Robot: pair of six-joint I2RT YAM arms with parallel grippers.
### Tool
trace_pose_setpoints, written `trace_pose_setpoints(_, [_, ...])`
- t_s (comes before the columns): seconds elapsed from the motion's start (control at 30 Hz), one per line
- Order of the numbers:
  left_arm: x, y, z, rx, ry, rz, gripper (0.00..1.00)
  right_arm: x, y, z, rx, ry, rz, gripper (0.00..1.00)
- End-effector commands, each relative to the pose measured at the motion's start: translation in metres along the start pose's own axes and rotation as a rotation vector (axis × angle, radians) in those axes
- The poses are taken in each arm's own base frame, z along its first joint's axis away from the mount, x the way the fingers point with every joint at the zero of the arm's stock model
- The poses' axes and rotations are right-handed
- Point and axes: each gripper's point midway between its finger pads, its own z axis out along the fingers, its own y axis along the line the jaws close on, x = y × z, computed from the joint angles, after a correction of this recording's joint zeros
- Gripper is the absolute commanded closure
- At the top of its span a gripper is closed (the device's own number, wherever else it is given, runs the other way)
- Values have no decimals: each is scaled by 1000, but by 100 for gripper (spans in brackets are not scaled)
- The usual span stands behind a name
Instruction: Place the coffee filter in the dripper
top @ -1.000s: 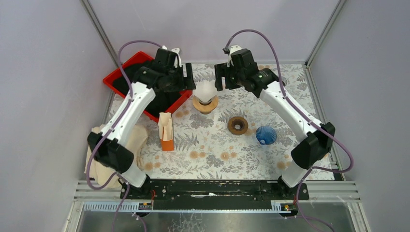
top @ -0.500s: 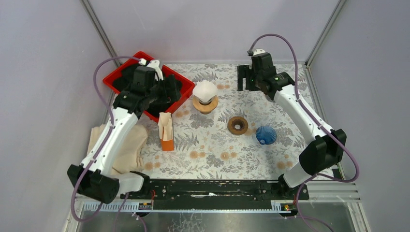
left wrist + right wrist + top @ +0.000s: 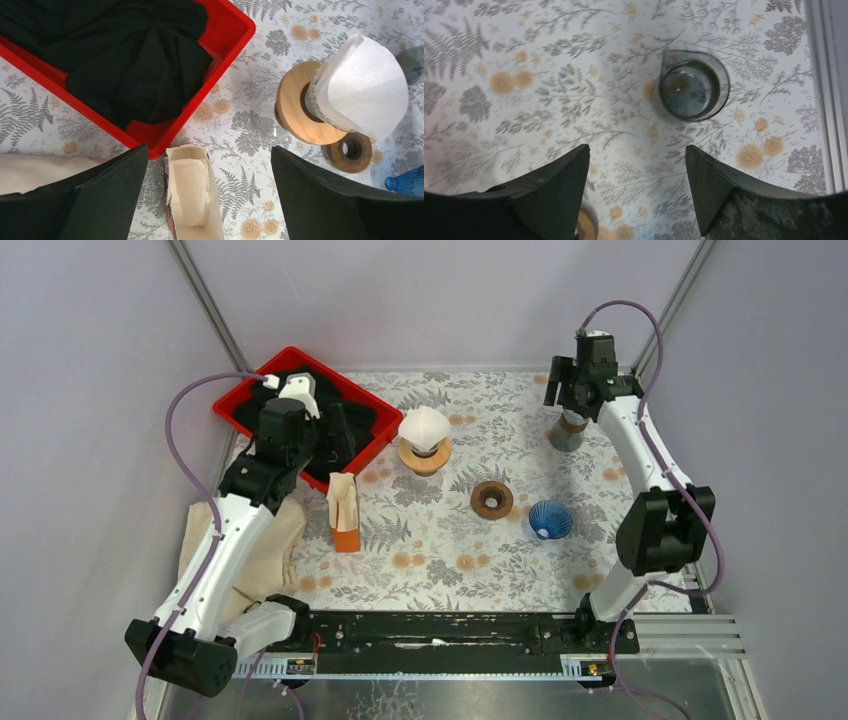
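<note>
A white paper coffee filter stands in a grey dripper on a round wooden stand at the back middle of the table. In the left wrist view the filter sticks out above the stand. My left gripper is open and empty, over the near edge of the red tray, left of the filter; its wrist view looks down on the filter box. My right gripper is open and empty at the back right, apart from the filter, above a grey cup.
A red tray holds black cloth. An open box of filters stands in front of it. A wooden ring, a blue dripper and the grey cup lie right of the stand. A beige cloth lies at the left edge.
Both grippers have drawn away from the filter. The left one moved left and nearer, over the tray edge. The right one moved to the back right corner. The filter stays in the dripper.
</note>
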Motion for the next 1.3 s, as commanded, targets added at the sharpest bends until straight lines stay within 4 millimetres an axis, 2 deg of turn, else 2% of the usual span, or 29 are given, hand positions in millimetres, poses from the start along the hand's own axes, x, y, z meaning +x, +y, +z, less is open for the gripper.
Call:
trace_pose_setpoints(0.0, [-18,13,1,-64,-86,14,0,-29,-19,25,16,-53,13,27])
trace_pose_setpoints(0.07, [-18,15,0,-73,-87,14,0,-31,-25,39,9,-43,22,34])
trace_pose_setpoints(0.23, [-15,18,3,-89,-79,15,0,-26,-31,70,-9,0,18,42])
trace_pose_setpoints(0.43, [-12,18,6,-90,-67,20,0,-18,-32,97,-17,35,3,48])
trace_pose_setpoints(0.6, [-10,16,9,-80,-57,24,0,-9,-31,114,-18,78,-10,58])
trace_pose_setpoints(0.8, [-9,16,9,-80,-54,24,0,-2,-31,118,-25,98,-21,71])
trace_pose_setpoints(0.87, [-9,16,10,-80,-54,24,0,0,-31,117,-27,107,-25,79])
trace_pose_setpoints(1.07, [-9,15,9,-71,-56,24,0,3,-31,106,-35,119,-31,97])
trace_pose_setpoints(1.13, [-10,14,8,-67,-59,23,0,3,-31,100,-35,117,-31,100])
trace_pose_setpoints(1.27, [-11,13,6,-62,-67,21,0,4,-29,86,-44,117,-26,100])
